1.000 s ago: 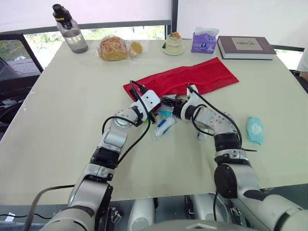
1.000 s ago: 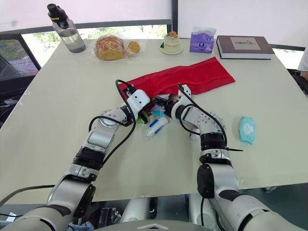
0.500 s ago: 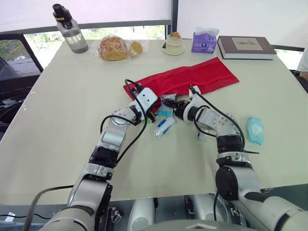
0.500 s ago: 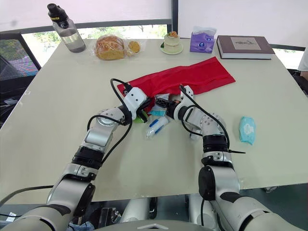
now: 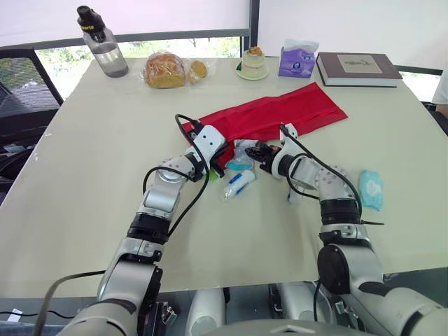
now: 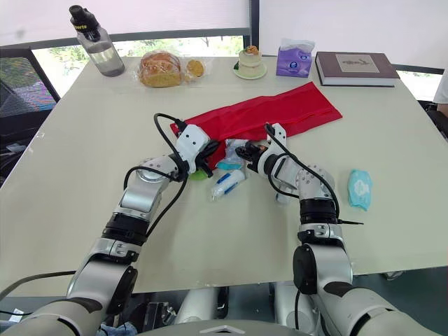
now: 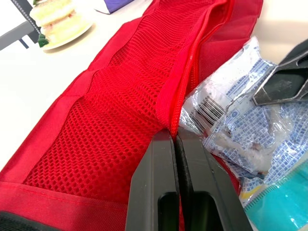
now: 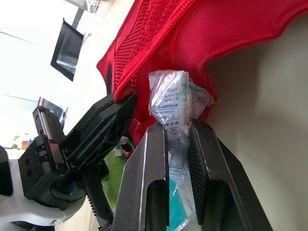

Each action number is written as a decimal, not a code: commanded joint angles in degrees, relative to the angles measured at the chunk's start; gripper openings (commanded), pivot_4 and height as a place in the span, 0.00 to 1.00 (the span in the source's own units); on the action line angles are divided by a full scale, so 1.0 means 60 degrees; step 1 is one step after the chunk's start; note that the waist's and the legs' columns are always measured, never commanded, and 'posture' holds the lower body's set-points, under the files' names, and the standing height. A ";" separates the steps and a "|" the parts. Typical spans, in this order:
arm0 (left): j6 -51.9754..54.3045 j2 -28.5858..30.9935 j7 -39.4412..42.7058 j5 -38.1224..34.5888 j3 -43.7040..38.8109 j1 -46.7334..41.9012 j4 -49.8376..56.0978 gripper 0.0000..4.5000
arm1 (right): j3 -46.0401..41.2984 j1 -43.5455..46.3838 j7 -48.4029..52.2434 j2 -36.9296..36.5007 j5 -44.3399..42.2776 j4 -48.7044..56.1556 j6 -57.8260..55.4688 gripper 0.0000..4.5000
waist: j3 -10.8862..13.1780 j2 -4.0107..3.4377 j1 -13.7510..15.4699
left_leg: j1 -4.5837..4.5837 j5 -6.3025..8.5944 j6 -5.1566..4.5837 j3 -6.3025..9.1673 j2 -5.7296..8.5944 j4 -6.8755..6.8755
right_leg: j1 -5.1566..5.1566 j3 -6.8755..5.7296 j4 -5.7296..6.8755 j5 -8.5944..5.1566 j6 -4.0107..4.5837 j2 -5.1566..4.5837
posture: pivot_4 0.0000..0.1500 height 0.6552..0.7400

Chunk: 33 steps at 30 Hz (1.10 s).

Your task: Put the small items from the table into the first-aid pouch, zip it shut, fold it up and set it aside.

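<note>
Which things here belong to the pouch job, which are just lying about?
Job: red pouch, left hand pinching its edge, right hand holding clear packet, tube, teal pack.
Lying about: water bottle, bagged bread, plated cake, tissue box, book.

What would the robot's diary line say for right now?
left gripper: shut on pouch edge | right gripper: shut on packet at pouch opening | pouch: unzipped | tube: on table

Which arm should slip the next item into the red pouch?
Right. The right gripper holds a clear packet at the pouch mouth, while the left gripper is busy pinching the pouch's edge.
</note>
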<state>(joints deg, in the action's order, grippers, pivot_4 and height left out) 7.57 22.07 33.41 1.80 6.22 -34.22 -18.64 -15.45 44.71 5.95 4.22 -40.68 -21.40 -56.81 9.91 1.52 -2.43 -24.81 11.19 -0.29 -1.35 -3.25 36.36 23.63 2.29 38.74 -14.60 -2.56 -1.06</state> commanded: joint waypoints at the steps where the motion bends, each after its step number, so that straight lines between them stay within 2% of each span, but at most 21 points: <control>1: -0.0033 0.0011 0.0065 -0.0252 -0.0216 0.0039 0.0222 0.00 | 0.0058 -0.0074 -0.0035 -0.0036 0.0128 0.0278 0.0055 0.02 | 0.0000 0.0000 0.0001 | 0.0000 0.0000 0.0000 0.0001 0.0000 0.0000 | 0.0000 -0.0001 0.0000 0.0000 0.0000 0.0000 | 1.00 1.00; 8: -0.0086 0.0009 0.0211 -0.0451 -0.0203 0.0167 0.0415 0.00 | -0.0373 0.0181 -0.0067 0.0331 -0.0364 0.0188 0.0020 0.02 | 0.0000 0.0000 -0.0005 | 0.0000 0.0000 0.0000 0.0000 0.0000 0.0000 | 0.0000 0.0000 0.0000 0.0000 0.0000 0.0001 | 1.00 1.00; 21: 0.0121 -0.0114 0.0534 -0.0679 -0.0103 0.0522 0.1184 0.00 | -0.1538 0.1308 -0.0309 0.0787 -0.0742 -0.1752 0.0930 0.02 | 0.0001 -0.0001 0.0004 | -0.0005 0.0000 0.0000 0.0000 0.0000 -0.0001 | 0.0002 -0.0002 -0.0004 0.0000 0.0000 0.0000 | 1.00 1.00; 33: 0.0324 -0.0347 0.0612 -0.0815 -0.0051 0.0504 0.1410 0.00 | -0.1282 0.1529 -0.0632 0.1856 -0.1307 -0.2115 0.1264 0.02 | 0.0001 -0.0001 -0.0019 | 0.0004 0.0000 0.0000 0.0003 -0.0001 -0.0001 | 0.0001 0.0001 0.0004 0.0000 0.0000 0.0004 | 1.00 1.00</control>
<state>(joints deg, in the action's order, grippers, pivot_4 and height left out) 9.89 20.34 35.96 -1.90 5.49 -31.13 -13.80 -23.45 51.18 2.51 7.90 -47.09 -35.33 -50.43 9.92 1.51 -2.54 -24.79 11.19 -0.29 -1.33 -3.26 36.35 23.64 2.29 38.76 -14.60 -2.56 -1.04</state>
